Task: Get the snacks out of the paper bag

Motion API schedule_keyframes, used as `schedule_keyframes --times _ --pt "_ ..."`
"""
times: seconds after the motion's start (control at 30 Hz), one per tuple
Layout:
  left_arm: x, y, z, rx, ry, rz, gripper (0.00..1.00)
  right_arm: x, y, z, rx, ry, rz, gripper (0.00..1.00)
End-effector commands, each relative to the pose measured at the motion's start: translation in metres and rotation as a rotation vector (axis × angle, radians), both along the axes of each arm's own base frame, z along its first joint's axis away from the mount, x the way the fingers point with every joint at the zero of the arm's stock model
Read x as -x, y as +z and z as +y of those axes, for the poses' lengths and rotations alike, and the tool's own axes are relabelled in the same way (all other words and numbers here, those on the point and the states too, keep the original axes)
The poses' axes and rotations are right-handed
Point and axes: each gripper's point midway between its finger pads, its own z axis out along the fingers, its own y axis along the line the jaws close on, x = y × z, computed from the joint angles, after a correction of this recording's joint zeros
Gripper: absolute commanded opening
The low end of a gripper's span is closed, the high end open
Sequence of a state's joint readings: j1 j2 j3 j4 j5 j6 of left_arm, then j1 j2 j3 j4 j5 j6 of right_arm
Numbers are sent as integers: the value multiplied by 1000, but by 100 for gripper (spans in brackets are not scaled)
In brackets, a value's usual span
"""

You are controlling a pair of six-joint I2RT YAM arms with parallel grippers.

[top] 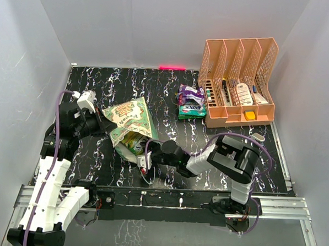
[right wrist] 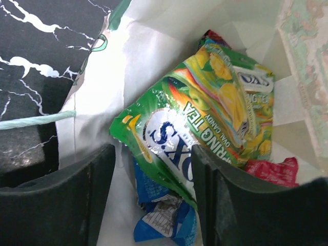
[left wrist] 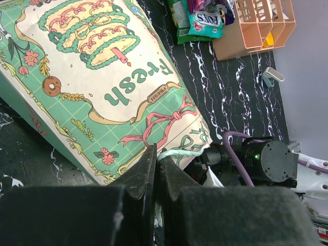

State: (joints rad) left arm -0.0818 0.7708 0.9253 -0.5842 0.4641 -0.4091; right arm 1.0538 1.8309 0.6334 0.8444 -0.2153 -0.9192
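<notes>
Mint-green paper bag (top: 130, 117) lies on its side, its mouth turned to the right claw (right wrist: 154, 154). That claw's fingers stand apart inside the mouth, straddling a green FOX'S packet (right wrist: 205, 113) whose long axis runs away from the claw, deeper in. A blue packet (right wrist: 164, 225) and a red packet (right wrist: 271, 171) lie under it. The left claw (left wrist: 156, 154) is pinched on the bag's string handle (left wrist: 179, 152).
</notes>
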Motion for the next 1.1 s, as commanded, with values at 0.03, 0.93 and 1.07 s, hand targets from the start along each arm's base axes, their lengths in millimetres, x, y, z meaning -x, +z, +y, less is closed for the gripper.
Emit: schedule_keyframes --times 0.03,0.93,1.07 --pt "1 18 -5 30 -21 -40 0 -10 38 25 -106 32 -180 68" --pt "-5 19 -1 30 25 -22 0 -32 110 41 -231 -88 -182 7" --pt "-9 21 2 34 58 -19 0 -9 141 34 -282 -24 -83 7"
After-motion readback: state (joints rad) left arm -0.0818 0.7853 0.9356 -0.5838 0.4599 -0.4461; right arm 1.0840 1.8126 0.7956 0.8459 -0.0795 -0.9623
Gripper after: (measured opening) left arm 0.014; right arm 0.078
